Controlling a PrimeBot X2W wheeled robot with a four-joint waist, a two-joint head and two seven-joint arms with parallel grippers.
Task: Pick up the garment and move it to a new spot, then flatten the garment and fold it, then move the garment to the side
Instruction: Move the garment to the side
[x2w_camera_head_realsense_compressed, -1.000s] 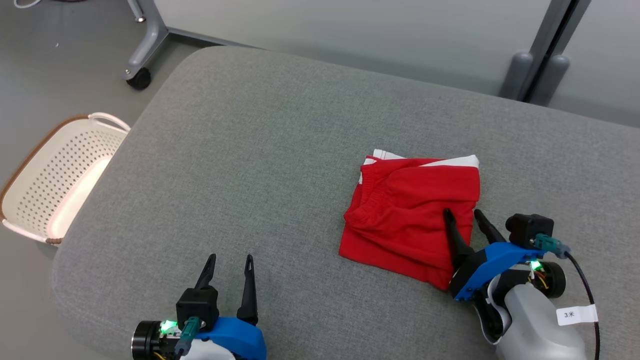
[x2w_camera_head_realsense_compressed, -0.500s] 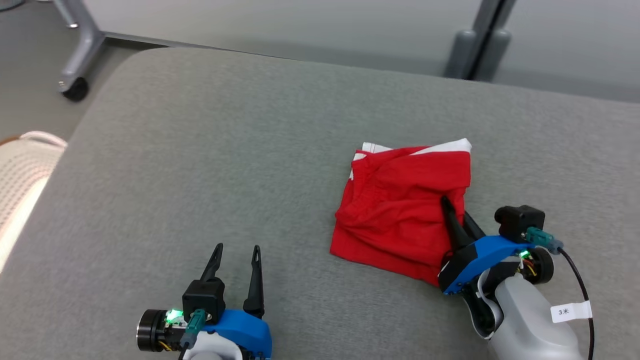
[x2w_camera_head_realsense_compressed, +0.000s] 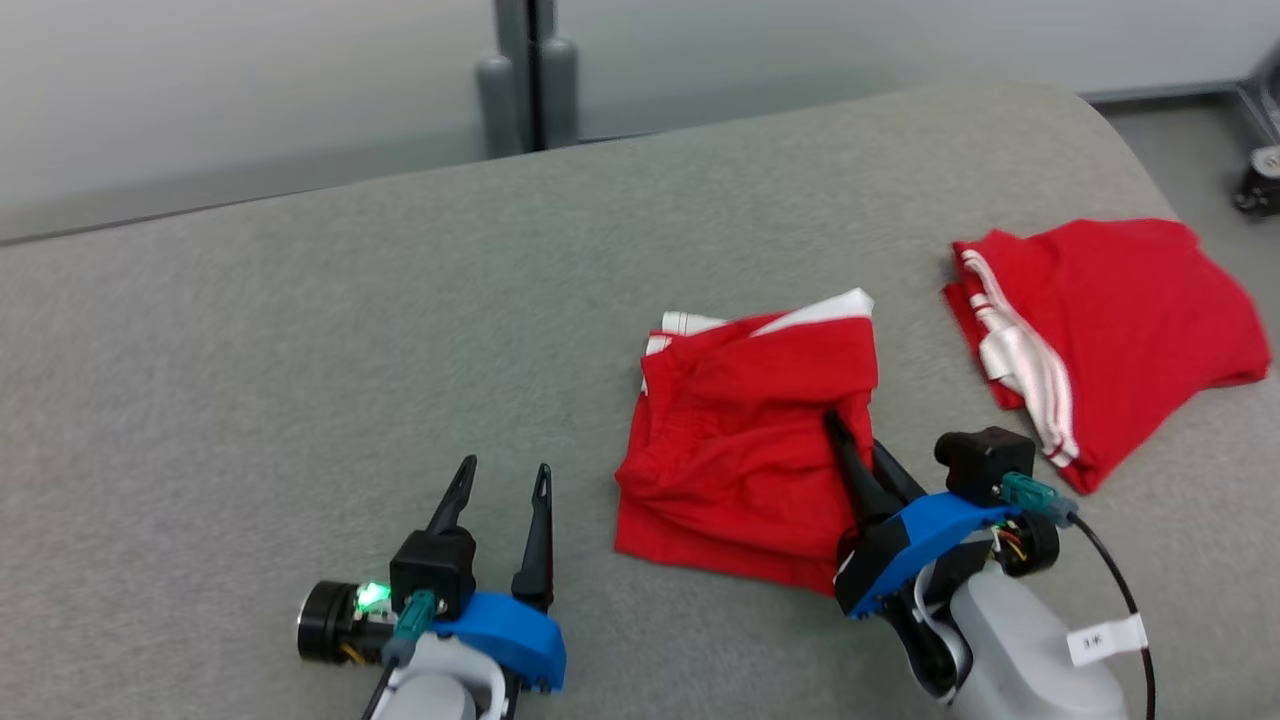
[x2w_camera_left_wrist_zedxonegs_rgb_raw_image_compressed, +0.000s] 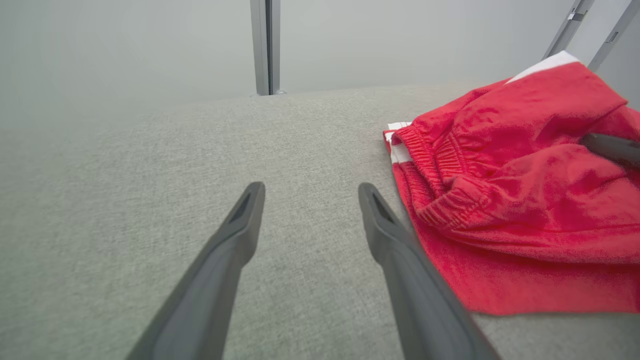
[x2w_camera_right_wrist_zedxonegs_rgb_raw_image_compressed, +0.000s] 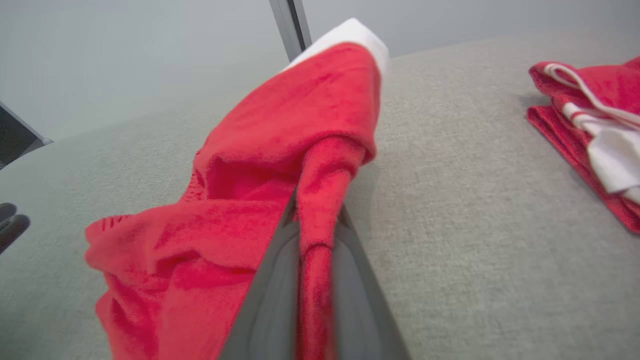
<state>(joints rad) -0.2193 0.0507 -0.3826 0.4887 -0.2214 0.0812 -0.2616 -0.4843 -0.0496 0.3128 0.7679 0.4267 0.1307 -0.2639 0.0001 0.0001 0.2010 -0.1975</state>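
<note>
I am seeing my left claw (x2w_camera_head_realsense_compressed: 505, 466) sitting low over the grey bench (x2w_camera_head_realsense_compressed: 350, 330) at the lower left, its fingers standing apart. Just right of it, the folded red garment (x2w_camera_head_realsense_compressed: 740, 440) is lying mid-bench. My right claw (x2w_camera_head_realsense_compressed: 852, 432) is pinching a raised fold at the garment's right edge, fingers clamped on the cloth. Further right, a second red garment (x2w_camera_head_realsense_compressed: 1120, 310) with white stripes is lying well apart.

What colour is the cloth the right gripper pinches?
The garment is red with white trim, clearest in the head view.

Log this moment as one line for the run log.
phase: grasp | right gripper: shut on folded red garment | left gripper: open, holding nothing | second red garment: lying apart
</note>
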